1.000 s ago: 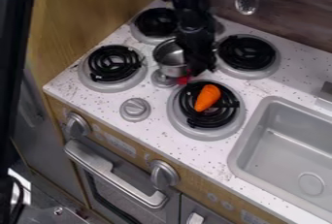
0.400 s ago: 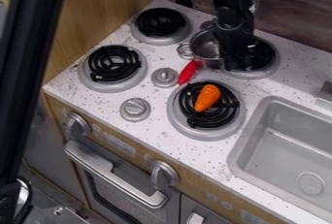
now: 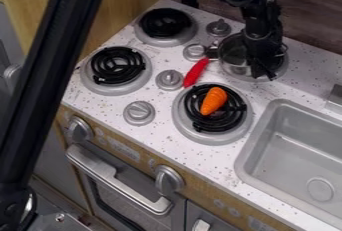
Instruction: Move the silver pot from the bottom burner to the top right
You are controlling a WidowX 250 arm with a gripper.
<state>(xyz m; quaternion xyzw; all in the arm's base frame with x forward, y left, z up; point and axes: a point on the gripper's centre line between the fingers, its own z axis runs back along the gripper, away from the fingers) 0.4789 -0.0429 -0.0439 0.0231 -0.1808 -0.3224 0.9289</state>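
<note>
The silver metal pot (image 3: 232, 57) has travelled right: a second ago it sat amid the four burners, and now it's at the far right burner (image 3: 286, 66), covering most of it. The black two-finger gripper (image 3: 266, 71) has gone right along with it and hangs down at the pot's right side. From where I stand I can't tell whether it's gripping the pot, nor whether the pot touches the burner. Two grey knobs that were covered, one farther back (image 3: 219, 27) and one nearer (image 3: 194, 51), now show, and so does the long red object (image 3: 196, 72) left of the pot. The orange toy carrot (image 3: 214, 100) hasn't budged from the near right burner (image 3: 198, 136).
</note>
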